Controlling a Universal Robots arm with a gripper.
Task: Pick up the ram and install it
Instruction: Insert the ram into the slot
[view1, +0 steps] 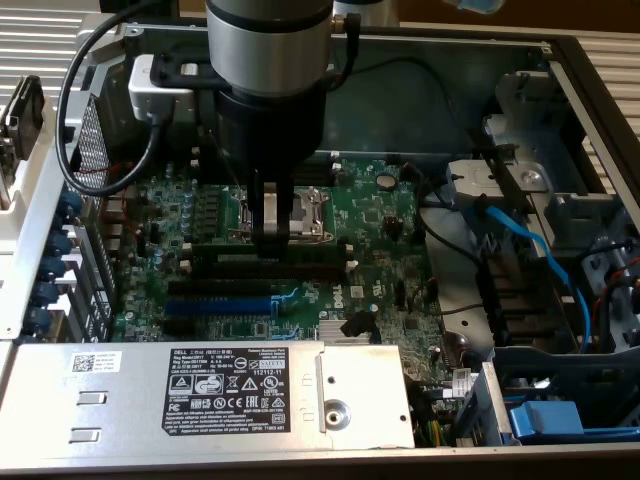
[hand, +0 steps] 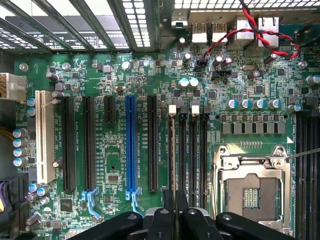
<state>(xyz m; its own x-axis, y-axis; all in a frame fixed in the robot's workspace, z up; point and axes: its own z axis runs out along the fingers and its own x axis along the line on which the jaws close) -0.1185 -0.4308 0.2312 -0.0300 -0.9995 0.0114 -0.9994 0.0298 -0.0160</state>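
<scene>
DELL, seemingly, on power supply label (view1: 228, 392)

A green motherboard (view1: 380, 215) lies under the claw (view1: 272, 240). The open CPU socket (hand: 252, 192) sits just beside the claw. A blue slot (hand: 130, 145) stands near it on the other side, with black slots (hand: 67, 145) and a white slot (hand: 45, 135) farther out. A silver power supply (view1: 370, 375) with a black label (view1: 225, 385) lies near the claw. A blue cable (view1: 535, 255) runs well apart, toward the exterior view's right. Red and black wires (hand: 250, 27) twist at the board's edge.
</scene>
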